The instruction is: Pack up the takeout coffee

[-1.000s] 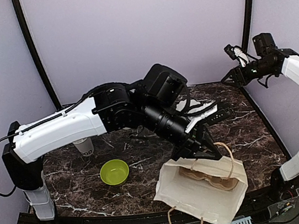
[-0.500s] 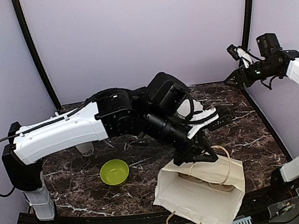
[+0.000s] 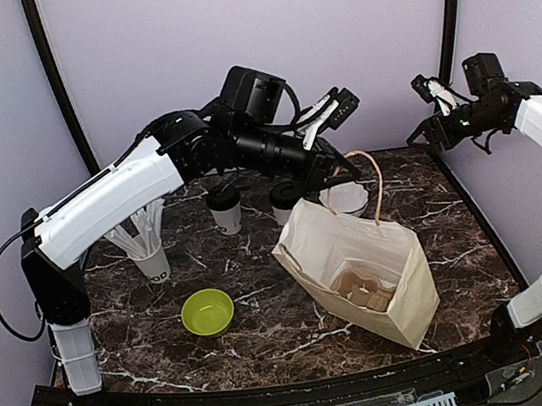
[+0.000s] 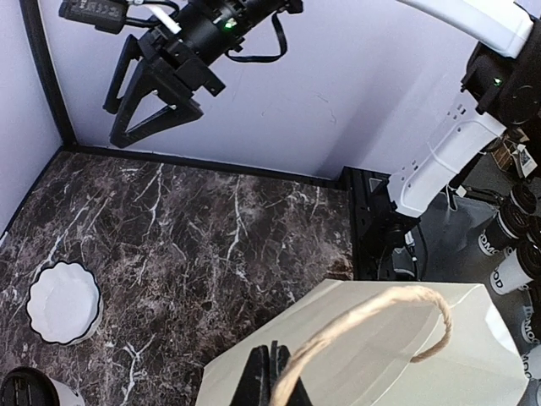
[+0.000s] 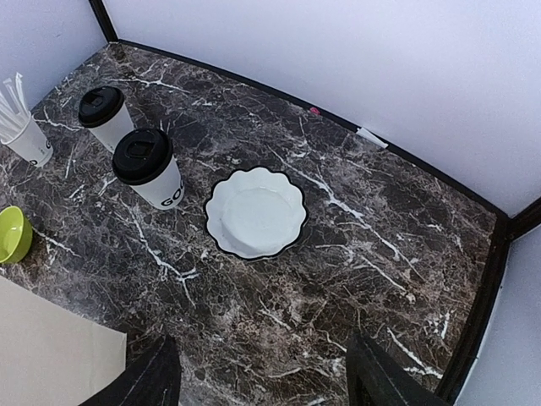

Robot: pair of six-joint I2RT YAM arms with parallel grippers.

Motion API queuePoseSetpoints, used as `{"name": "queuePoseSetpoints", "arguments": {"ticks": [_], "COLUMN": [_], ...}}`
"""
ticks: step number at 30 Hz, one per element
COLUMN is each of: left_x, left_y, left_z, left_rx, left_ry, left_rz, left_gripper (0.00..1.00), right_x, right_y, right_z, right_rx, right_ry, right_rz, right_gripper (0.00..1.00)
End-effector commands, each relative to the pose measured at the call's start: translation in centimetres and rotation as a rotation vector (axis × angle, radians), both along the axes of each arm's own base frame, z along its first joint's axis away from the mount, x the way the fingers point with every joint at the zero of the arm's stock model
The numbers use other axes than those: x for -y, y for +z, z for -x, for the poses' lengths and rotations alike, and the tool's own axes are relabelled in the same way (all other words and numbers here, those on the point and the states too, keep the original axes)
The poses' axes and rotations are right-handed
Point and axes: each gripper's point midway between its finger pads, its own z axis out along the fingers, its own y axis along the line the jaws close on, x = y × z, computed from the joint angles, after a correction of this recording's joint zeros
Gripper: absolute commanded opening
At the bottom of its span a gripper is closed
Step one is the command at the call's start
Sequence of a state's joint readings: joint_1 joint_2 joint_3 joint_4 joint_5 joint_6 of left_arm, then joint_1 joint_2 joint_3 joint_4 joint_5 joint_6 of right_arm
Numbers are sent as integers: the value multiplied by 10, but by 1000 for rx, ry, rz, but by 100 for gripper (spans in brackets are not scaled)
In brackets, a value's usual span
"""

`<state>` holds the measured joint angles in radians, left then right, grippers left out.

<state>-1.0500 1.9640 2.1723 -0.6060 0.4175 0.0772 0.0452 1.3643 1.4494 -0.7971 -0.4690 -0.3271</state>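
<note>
Bag (image 3: 360, 261) stands open on marble table (image 3: 456, 227), its twine handle (image 4: 363, 326) pinched in the tightly closed left gripper (image 4: 269, 376). First coffee cup (image 5: 101, 114) and second coffee cup (image 5: 150, 167) stand lidded behind it, beside a white plate (image 5: 255, 211). Right gripper (image 5: 262, 347) hangs high, fingers spread, holding nothing.

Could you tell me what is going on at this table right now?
The left end effector is shut on the twine handle of the paper bag, holding the bag open side up on the marble table. The right end effector hangs open above the far right corner, holding nothing. Both coffee cups stand behind the bag, not yet packed.
</note>
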Motion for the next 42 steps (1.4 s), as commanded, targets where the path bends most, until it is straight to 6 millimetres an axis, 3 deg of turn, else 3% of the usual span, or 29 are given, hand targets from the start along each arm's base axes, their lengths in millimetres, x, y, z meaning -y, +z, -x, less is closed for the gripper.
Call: {"name": "queuePoseSetpoints", "arguments": {"ticks": [1, 5, 9, 12, 15, 19, 21, 28, 32, 35, 42], "left_x": [11, 12, 14, 19, 22, 20, 15, -18, -40, -48, -53], "left_y": [0, -1, 3, 13, 25, 35, 39, 33, 13, -13, -32], "left_z": [-17, -40, -47, -48, -47, -52, -56, -67, -57, -54, -58], "left_rx": [-36, -68, -127, -119, -111, -64, -28, 74, 55, 22, -29], "left_ry": [-2, 15, -15, -43, -61, -34, -7, 112, 115, 125, 161], "left_rz": [39, 68, 122, 174, 220, 228, 213, 95, -13, -86, -132], "left_gripper": [0, 2, 2, 20, 49, 68, 71, 75, 74, 74, 71], "right_x": [6, 8, 11, 13, 15, 15, 29, 28, 20, 12, -24], "right_y": [0, -7, -9, -10, -12, -7, 0, 30, 42, 47, 65], "right_z": [-7, -12, -19, -26, -31, -37, -42, -37, -23, -8, 44], "right_rx": [-8, -25, -32, -42, -51, -47, -38, 6, 41, 67, 106], "right_ry": [-29, -32, -39, -42, -47, -42, -75, -47, 17, 97, 410], "right_rz": [5, 10, 19, 17, 16, 13, 8, -24, -25, -15, -91], "right_gripper": [67, 68, 68, 68, 67, 68, 68, 68, 68, 69, 68]}}
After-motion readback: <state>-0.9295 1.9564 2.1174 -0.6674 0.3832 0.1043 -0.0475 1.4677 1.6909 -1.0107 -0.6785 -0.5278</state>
